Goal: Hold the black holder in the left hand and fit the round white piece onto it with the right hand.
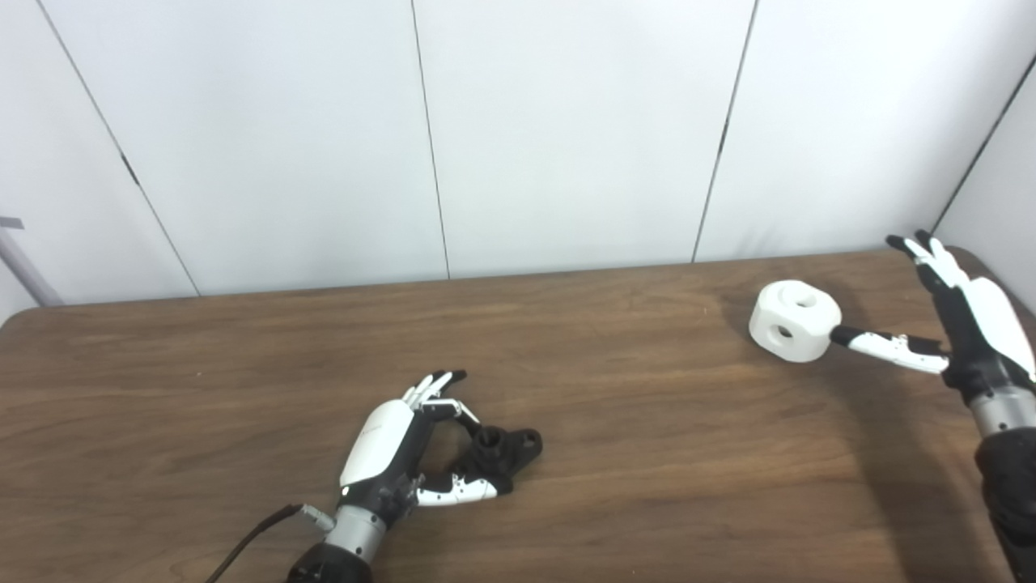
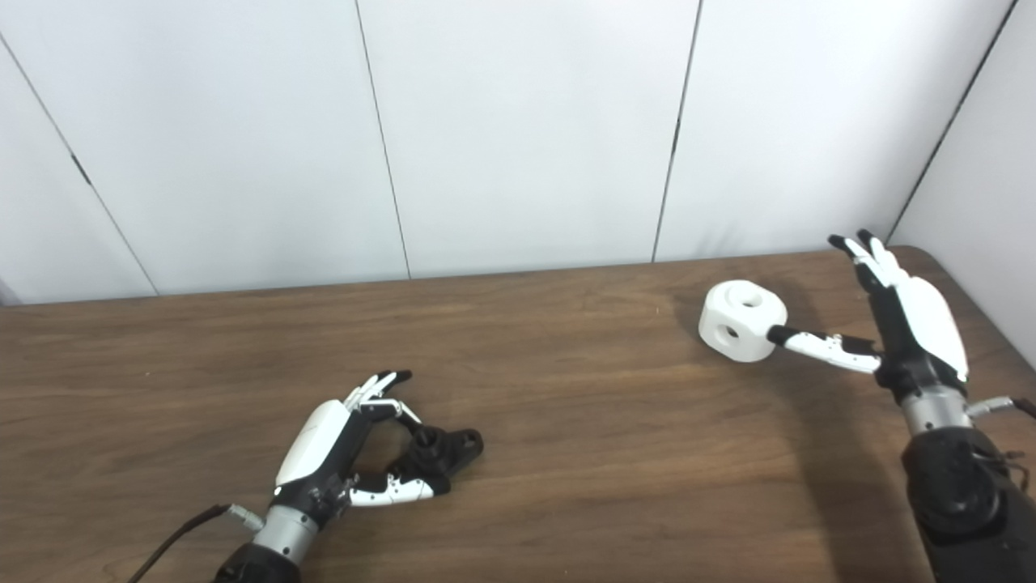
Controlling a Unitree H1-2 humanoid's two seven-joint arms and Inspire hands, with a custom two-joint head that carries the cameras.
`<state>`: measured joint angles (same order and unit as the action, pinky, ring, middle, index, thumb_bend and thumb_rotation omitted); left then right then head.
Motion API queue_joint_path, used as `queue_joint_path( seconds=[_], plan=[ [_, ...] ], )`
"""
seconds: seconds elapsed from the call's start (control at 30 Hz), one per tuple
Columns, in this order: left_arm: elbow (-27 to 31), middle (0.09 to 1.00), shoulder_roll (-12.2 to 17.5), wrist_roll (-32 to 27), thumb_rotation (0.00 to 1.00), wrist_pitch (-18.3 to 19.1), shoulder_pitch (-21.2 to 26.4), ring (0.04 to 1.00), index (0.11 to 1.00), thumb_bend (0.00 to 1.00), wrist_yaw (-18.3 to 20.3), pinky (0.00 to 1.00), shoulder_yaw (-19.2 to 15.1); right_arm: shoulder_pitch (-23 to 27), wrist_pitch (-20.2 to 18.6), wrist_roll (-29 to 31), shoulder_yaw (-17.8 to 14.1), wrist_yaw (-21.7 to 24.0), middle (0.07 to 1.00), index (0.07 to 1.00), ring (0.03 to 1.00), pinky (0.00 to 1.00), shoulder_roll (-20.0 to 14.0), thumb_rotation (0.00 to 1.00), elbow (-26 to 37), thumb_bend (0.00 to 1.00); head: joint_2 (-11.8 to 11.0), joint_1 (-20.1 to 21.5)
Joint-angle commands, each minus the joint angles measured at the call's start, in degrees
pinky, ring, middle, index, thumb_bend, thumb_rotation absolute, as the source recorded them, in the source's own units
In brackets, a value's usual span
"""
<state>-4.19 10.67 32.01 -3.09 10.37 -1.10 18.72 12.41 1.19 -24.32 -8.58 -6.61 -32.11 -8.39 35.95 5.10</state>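
The black holder (image 1: 503,453) lies flat on the wooden table near the front, with a short round post standing up from it. My left hand (image 1: 405,441) is closed on its left end, gripping it between thumb and finger. The round white piece (image 1: 794,320), a chunky drum with holes in its top and side, sits at the far right. My right hand (image 1: 963,320) is open just right of it, fingers spread upward, the thumb tip in front of the piece's side.
The brown table (image 1: 243,389) ends at a white panelled wall behind and rounds off at the far right corner (image 2: 939,259). A black cable (image 1: 251,538) trails from my left wrist. Bare wood lies between the two objects.
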Motion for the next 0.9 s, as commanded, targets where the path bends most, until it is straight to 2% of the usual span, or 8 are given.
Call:
queue_joint_path(
  seconds=[0.0,0.3,0.43,0.5,0.6,0.7,0.87],
  plan=[
    [0.5,0.935,-0.1,0.5,0.04,-0.3,-1.6,0.982,0.479,0.52,1.7,0.96,1.3,2.4,-1.6,-0.2,-0.3,0.4,1.0,0.904,1.0,0.98,-0.9,0.63,2.5,1.0,0.0,0.0],
    [1.1,0.934,0.5,0.5,0.04,-1.7,-3.9,0.985,0.48,0.52,2.4,0.98,2.9,4.8,-7.9,-1.2,1.1,2.4,1.0,0.902,1.0,0.99,-0.5,0.56,6.1,1.0,-0.7,0.3],
    [0.6,0.937,0.6,0.3,0.04,-2.1,-4.0,0.986,0.48,0.52,2.7,0.98,2.5,5.5,-9.4,-1.2,1.4,3.3,1.0,0.904,1.0,1.0,0.0,0.55,7.1,1.0,-0.9,2.1],
    [0.3,0.939,1.0,0.2,0.04,-2.6,-3.9,0.988,0.48,0.52,2.9,0.98,2.3,6.0,-11.2,-1.4,1.7,4.1,1.0,0.907,1.0,1.0,0.5,0.56,7.8,1.0,-1.2,5.3],
    [0.2,0.938,1.7,-0.3,0.04,-3.1,-4.0,0.99,0.481,0.52,3.2,0.98,1.9,6.8,-14.5,-3.0,2.8,5.3,1.0,0.903,1.0,0.99,0.6,0.58,8.5,1.0,-1.3,7.5],
    [0.6,0.937,2.1,-0.3,0.04,-3.0,-4.2,0.989,0.481,0.52,3.4,0.98,1.4,7.9,-18.8,-5.0,4.4,7.0,1.0,0.903,1.0,0.99,0.3,0.59,9.1,1.0,-1.4,8.9],
    [0.6,0.931,2.2,-0.7,0.04,-3.7,-4.4,0.98,0.481,0.52,3.6,0.96,0.8,9.1,-22.5,-6.2,5.4,8.1,1.0,0.89,1.0,0.98,-0.3,0.56,7.6,1.0,-1.6,9.7]
  ],
)
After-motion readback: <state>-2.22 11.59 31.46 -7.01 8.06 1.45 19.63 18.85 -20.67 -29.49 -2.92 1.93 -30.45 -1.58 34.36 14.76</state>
